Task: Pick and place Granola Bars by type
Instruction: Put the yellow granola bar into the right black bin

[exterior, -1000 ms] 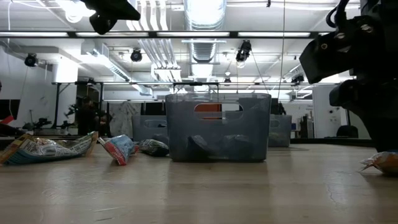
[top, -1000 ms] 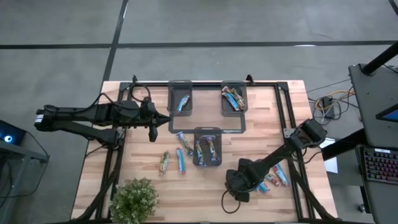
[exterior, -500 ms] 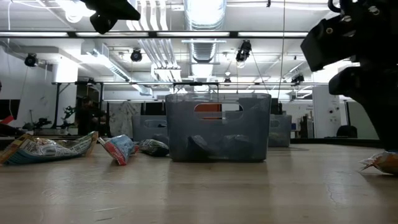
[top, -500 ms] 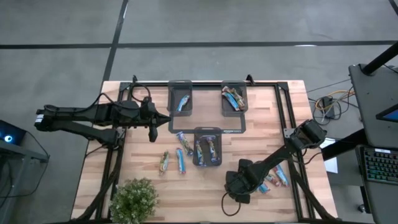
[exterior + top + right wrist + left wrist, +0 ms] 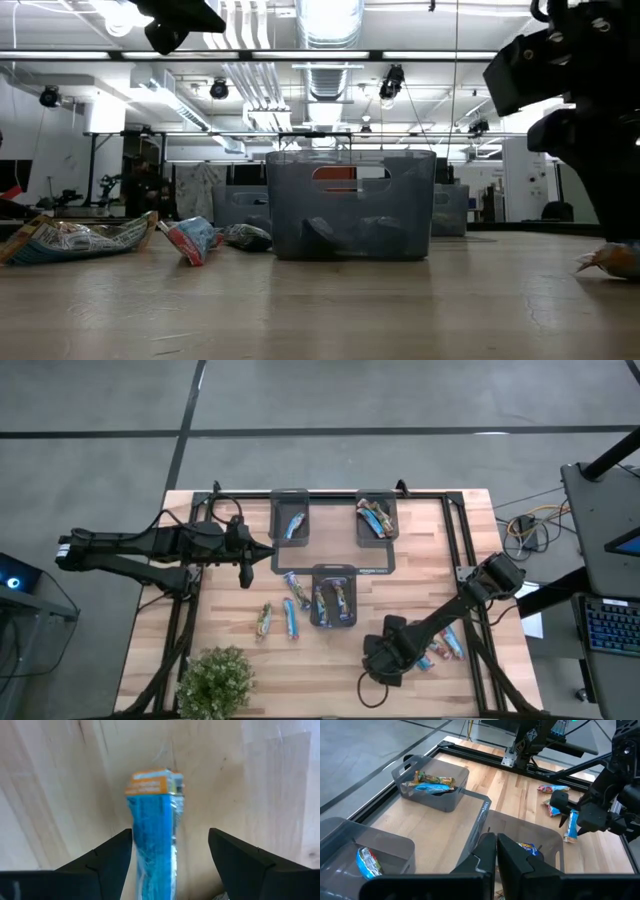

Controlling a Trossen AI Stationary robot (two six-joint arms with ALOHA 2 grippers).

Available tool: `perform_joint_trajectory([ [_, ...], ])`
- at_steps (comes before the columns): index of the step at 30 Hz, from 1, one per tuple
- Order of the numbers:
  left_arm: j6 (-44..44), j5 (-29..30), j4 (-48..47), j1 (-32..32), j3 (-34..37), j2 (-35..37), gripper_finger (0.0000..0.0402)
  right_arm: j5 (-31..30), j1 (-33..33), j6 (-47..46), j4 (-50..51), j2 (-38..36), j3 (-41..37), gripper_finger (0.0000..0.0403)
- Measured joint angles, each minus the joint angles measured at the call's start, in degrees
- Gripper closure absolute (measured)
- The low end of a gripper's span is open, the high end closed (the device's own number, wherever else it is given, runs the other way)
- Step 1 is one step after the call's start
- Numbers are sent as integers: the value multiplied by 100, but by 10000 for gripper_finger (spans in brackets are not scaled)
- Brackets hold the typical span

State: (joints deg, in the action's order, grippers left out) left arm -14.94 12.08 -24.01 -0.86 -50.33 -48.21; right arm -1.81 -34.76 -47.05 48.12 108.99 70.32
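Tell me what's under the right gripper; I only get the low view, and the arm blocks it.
Observer: The right gripper is open astride a blue bar with an orange end, over bare wood.
Operator: Report the left gripper.
Observer: The left gripper is shut and empty, hovering beside the far-left tray.
Operator: Count what's in that tray.
Observer: A single blue-wrapped bar.
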Motion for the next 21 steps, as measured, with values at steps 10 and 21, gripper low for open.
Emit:
perform_joint_trajectory([
  [10, -2, 0, -1, -1, 0, 0, 402, 134, -96, 9, -269, 270, 12, 149],
  [21, -2, 0, 0, 0, 1, 0, 402, 179, -118, -54, -216, 363, 68, 169],
])
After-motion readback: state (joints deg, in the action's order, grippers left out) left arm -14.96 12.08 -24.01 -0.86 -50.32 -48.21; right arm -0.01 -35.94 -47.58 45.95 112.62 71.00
